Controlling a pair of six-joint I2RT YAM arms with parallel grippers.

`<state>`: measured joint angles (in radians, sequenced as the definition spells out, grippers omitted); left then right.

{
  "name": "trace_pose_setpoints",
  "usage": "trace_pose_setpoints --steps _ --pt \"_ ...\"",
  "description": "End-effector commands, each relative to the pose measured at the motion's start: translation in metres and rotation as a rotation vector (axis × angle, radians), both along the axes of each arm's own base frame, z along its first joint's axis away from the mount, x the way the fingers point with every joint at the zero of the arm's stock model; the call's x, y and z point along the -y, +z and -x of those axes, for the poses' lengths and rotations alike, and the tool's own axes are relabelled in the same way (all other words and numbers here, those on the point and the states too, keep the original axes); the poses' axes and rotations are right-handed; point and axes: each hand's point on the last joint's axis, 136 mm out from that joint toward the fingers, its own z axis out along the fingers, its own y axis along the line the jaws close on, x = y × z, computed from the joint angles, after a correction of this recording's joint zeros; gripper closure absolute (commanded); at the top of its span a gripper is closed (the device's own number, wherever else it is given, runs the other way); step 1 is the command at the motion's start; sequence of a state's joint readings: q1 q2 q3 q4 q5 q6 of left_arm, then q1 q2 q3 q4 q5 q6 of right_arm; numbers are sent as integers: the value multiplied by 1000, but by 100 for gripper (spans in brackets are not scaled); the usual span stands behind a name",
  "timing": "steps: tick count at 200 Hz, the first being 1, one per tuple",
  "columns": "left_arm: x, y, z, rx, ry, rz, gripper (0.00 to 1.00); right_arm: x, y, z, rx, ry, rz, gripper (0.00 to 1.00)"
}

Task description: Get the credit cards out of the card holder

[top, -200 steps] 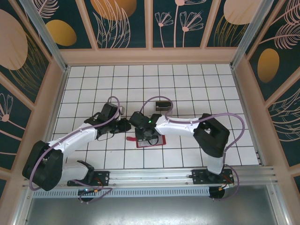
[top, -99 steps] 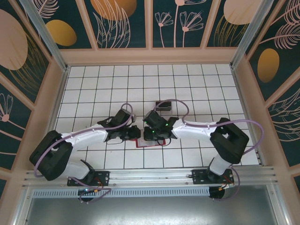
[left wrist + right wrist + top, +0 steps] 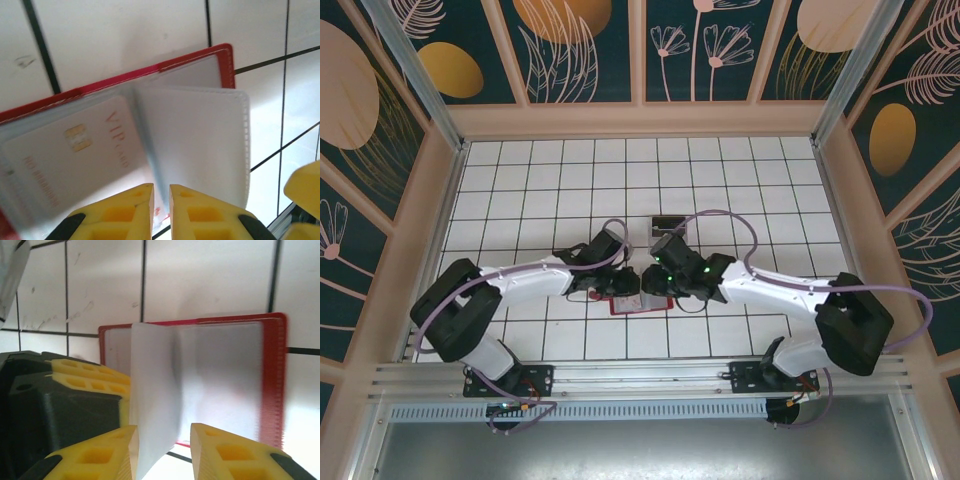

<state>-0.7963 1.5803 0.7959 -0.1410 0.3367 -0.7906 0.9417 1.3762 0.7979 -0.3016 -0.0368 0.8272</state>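
Note:
The red card holder [image 3: 642, 303] lies open on the white tiles between both grippers. In the left wrist view its red cover [image 3: 222, 52] frames greyish clear sleeves, and a pale card [image 3: 75, 155] printed "VIP card" sits in the left sleeve. One clear sleeve [image 3: 150, 390] stands up from the fold. My left gripper [image 3: 161, 200] is slightly open beside that sleeve. My right gripper [image 3: 164, 450] is open at the holder's near edge, with the raised sleeve against its left finger [image 3: 107, 452]. A black card is hidden.
A small dark-rimmed box [image 3: 667, 224] sits on the tiles just behind the two grippers. The left gripper's black and yellow body [image 3: 60, 400] is close beside my right gripper. Wooden walls [image 3: 640, 120] ring the tiled floor.
Both arms swung to the right. The left gripper came onto the holder's left side and stayed slightly open. The right gripper shifted a little to the right, still over the holder.

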Motion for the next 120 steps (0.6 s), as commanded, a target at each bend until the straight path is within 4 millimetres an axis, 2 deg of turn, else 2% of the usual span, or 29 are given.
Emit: trace_pose_setpoints --steps 1,68,71,77,103,107,120 --pt "13 6 -4 1 -28 16 82 29 -10 -2 -6 -85 67 67" --pt "36 0 -9 -8 -69 28 83 56 1 -15 34 -170 86 66" --pt "35 -9 -7 -26 -70 11 83 56 2 -15 37 -173 86 66" --pt "36 -10 -7 -28 -73 10 83 57 4 -16 40 -175 87 66" --pt "29 -9 -13 12 -44 -28 84 46 9 -16 37 -138 40 66" --pt "27 1 -15 35 -37 -21 84 43 9 -16 32 -130 28 67" --pt "18 4 -17 52 -11 -39 84 30 8 -15 14 -96 -17 68"
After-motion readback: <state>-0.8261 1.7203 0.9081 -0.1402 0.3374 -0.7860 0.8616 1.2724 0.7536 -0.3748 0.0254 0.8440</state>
